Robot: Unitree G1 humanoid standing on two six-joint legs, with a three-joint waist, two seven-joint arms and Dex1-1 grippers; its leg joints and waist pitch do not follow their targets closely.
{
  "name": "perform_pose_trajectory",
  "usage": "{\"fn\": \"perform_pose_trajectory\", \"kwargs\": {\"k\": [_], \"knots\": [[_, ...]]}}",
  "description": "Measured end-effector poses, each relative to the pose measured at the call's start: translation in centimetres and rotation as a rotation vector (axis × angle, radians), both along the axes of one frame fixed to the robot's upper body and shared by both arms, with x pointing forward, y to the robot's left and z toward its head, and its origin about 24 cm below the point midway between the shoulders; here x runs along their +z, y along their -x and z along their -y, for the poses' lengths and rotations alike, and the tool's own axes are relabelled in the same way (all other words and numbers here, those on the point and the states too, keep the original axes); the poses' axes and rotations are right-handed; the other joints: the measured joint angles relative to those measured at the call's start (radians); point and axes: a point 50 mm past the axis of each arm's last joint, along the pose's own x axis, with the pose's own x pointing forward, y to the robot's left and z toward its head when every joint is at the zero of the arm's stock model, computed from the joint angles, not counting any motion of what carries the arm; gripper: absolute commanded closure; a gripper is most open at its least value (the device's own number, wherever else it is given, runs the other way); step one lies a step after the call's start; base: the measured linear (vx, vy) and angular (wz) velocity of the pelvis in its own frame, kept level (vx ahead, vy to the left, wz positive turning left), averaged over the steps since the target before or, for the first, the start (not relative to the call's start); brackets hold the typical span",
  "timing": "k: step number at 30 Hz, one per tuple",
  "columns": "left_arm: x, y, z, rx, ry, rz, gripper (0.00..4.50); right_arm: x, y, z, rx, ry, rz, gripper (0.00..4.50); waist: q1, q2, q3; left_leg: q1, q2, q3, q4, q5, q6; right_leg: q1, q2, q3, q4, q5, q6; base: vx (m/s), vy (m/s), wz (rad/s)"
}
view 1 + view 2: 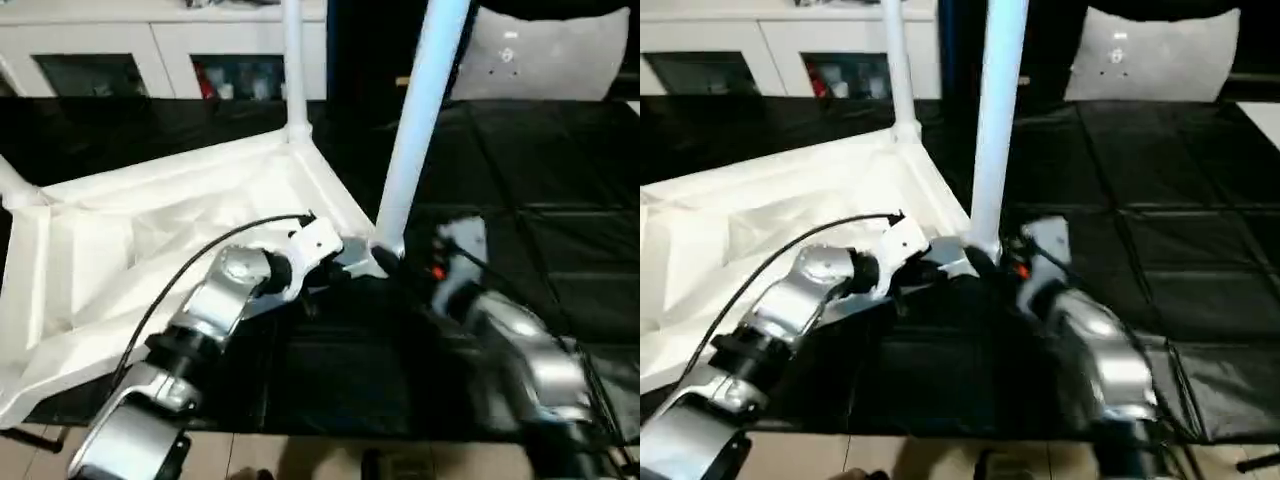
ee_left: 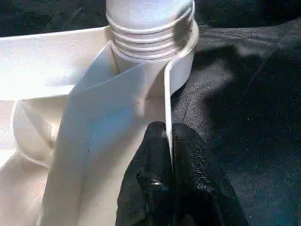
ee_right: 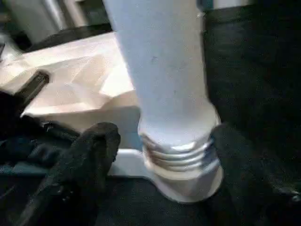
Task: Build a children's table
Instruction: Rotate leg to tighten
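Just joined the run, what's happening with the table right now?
The white tabletop lies upside down on the black mat. The left gripper pinches its rim beside the near corner socket. The right gripper sits with fingers spread either side of a leg standing in that socket, threads still showing. Another leg stands at the far corner.

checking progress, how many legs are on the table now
3: one leg stands in the near corner socket by the grippers, one at the far corner, one stub at the left corner. The fourth corner is out of frame.
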Motion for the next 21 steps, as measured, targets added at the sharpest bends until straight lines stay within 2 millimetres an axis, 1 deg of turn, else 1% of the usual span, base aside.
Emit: {"fn": "perform_pose_trajectory", "kwargs": {"k": [1, 3, 5, 6, 7, 8, 11, 15, 17, 19, 21], "knots": [[0.0, 0.1, -0.2, -0.015, 0.001, -0.001, 4.5, 0.1, 0.1, 0.3, 0.03, 0.015, 0.007, 0.68, 0.002, 0.0, 0.0, 0.0, 0.001, 0.0, 0.0, 0.002, 0.002, -0.002, 0.0, 0.0, 0.004, -0.001, 0.001, 0.0, 0.0, 0.0], [-0.1, 0.8, -1.2, -0.105, 0.012, -0.01, 4.5, 1.0, 0.1, 2.0, 0.133, 0.08, 0.045, 0.68, 0.007, 0.001, 0.0, -0.001, 0.001, 0.0, -0.003, 0.003, 0.004, -0.005, 0.001, 0.0, 0.008, -0.004, 0.003, 0.0, 0.0, 0.0], [-0.1, 1.2, -1.9, -0.152, 0.009, -0.023, 4.5, 2.0, 0.0, 3.2, 0.185, 0.124, 0.084, 0.68, 0.019, 0.001, 0.0, 0.0, 0.003, 0.0, -0.005, 0.003, 0.004, -0.005, 0.003, -0.001, 0.009, -0.005, -0.001, 0.0, 0.0, 0.0], [-0.1, 1.3, -2.2, -0.172, 0.005, -0.021, 4.5, 2.5, -0.1, 3.5, 0.218, 0.139, 0.104, 0.68, 0.024, 0.001, 0.0, 0.0, 0.004, 0.0, -0.005, 0.003, 0.005, -0.006, 0.004, -0.001, 0.01, -0.004, -0.004, 0.0, 0.0, 0.0], [-0.1, 1.5, -2.5, -0.2, 0.001, -0.023, 4.5, 3.0, -0.1, 3.4, 0.273, 0.149, 0.128, 0.68, 0.03, 0.001, 0.0, 0.0, 0.006, 0.0, -0.005, 0.003, 0.005, -0.006, 0.005, -0.002, 0.01, -0.004, -0.005, 0.0, 0.0, 0.0], [-0.1, 1.6, -2.5, -0.219, 0.0, -0.021, 4.5, 3.1, 0.0, 3.3, 0.308, 0.148, 0.131, 0.68, 0.034, 0.001, 0.0, 0.0, 0.006, 0.0, -0.005, 0.003, 0.005, -0.006, 0.005, -0.002, 0.01, -0.004, -0.005, 0.0, 0.0, 0.0], [-0.1, 1.9, -2.4, -0.269, -0.004, -0.024, 4.5, 2.6, 0.4, 2.6, 0.414, 0.142, 0.11, 0.68, 0.05, 0.0, 0.0, 0.0, 0.006, 0.001, -0.003, 0.003, 0.004, -0.007, 0.004, -0.002, 0.01, -0.004, -0.005, 0.0, 0.0, 0.0], [-0.1, 2.7, -3.4, -0.337, 0.001, -0.064, 4.5, 2.3, 1.0, 2.8, 0.547, 0.11, 0.069, 0.68, 0.057, 0.0, 0.0, 0.0, 0.005, 0.001, -0.001, 0.003, 0.004, -0.009, 0.003, -0.002, 0.01, -0.003, -0.007, 0.0, 0.0, 0.0], [-0.2, 3.0, -3.6, -0.36, -0.002, -0.079, 4.5, 2.4, 1.1, 2.5, 0.615, 0.101, 0.062, 1.03, 0.062, 0.0, 0.0, 0.0, 0.005, 0.001, 0.001, 0.003, 0.004, -0.009, 0.003, -0.002, 0.011, -0.003, -0.007, 0.0, 0.0, 0.0], [-0.2, 3.3, -3.7, -0.387, -0.003, -0.091, 4.5, 2.7, 1.1, 2.4, 0.669, 0.1, 0.06, 1.08, 0.067, -0.001, 0.001, 0.0, 0.005, 0.001, 0.003, 0.003, 0.004, -0.009, 0.002, -0.002, 0.013, -0.003, -0.007, 0.0, 0.0, 0.0], [-0.2, 3.6, -3.7, -0.417, -0.005, -0.103, 4.5, 2.6, 1.0, 2.2, 0.717, 0.098, 0.046, 1.38, 0.076, -0.002, 0.001, 0.0, 0.005, 0.001, 0.004, 0.003, 0.004, -0.009, 0.002, -0.002, 0.013, -0.004, -0.006, 0.0, 0.0, 0.0]]}}
